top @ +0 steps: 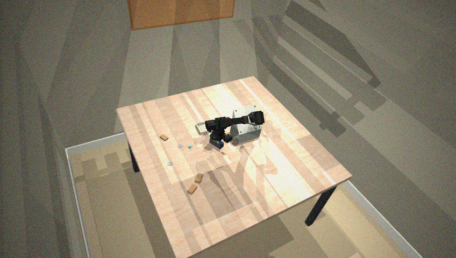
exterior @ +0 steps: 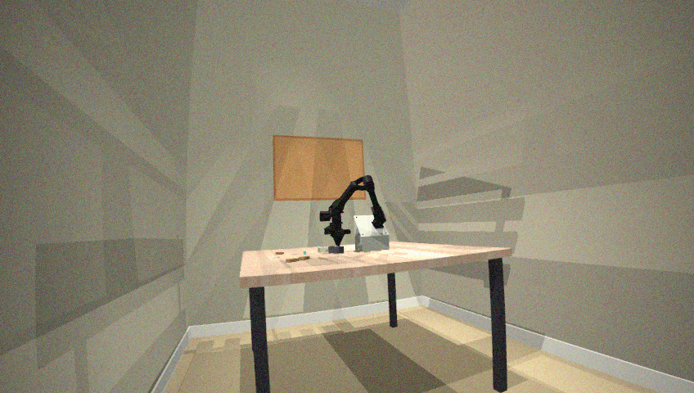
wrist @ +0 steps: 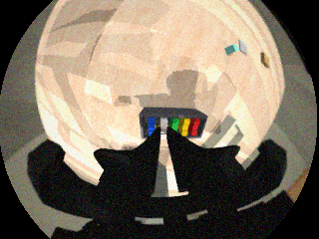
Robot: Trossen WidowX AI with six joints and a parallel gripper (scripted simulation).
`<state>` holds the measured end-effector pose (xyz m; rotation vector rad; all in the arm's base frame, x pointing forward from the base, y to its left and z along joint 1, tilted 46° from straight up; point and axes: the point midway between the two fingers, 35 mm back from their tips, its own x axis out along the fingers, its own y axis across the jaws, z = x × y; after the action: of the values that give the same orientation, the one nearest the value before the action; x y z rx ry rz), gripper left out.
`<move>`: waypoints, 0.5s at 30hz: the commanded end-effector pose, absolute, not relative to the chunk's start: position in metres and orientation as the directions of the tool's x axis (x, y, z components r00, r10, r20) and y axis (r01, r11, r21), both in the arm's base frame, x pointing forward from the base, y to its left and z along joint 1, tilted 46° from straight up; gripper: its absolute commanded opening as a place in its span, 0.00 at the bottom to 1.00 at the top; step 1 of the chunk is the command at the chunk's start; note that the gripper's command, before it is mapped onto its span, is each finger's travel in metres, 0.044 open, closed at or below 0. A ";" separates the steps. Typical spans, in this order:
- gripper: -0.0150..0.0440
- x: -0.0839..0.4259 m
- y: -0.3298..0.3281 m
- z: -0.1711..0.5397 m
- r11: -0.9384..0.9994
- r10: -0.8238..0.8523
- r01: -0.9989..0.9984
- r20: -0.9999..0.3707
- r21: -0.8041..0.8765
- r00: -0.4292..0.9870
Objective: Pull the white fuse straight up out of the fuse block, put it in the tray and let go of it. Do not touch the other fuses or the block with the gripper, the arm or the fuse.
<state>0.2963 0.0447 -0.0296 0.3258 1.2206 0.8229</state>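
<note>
In the wrist view the gripper (wrist: 163, 141) points straight down, its two dark fingers drawn in narrow and clamped on the white fuse (wrist: 163, 125), which stands in the dark fuse block (wrist: 174, 115) as the second in the row. To its left sits a blue fuse (wrist: 152, 126); to its right come a green fuse (wrist: 174, 125), a yellow fuse (wrist: 185, 126) and a red fuse (wrist: 194, 127). Whether the white fuse has lifted at all out of its slot cannot be told. From above, the block (top: 218, 144) lies near the middle of the wooden table (top: 287, 166), just under the wrist of the black arm (top: 236, 120). Nearer and to the left, two tan blocks (top: 195, 183) lie on the boards, with small grey and teal bits (top: 184, 146) to the left of the fuse block, and another tan block (top: 163, 137) further left. Just beyond the fuse block, partly hidden by the arm, is the pale tray (top: 200, 127). To the right stands the grey base box (top: 248, 132) that carries the arm. On the far wall hangs an orange board (exterior: 318, 168).
</note>
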 end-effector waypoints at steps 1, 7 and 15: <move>0.25 0.297 0.042 -0.028 0.679 0.707 -0.382 -0.698 0.628 0.110; 0.25 0.296 0.040 -0.026 0.679 0.708 -0.381 -0.698 0.628 0.110; 0.25 0.296 0.037 -0.023 0.679 0.708 -0.381 -0.698 0.628 0.111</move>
<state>0.2959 0.0393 -0.0245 0.3273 1.2191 0.8226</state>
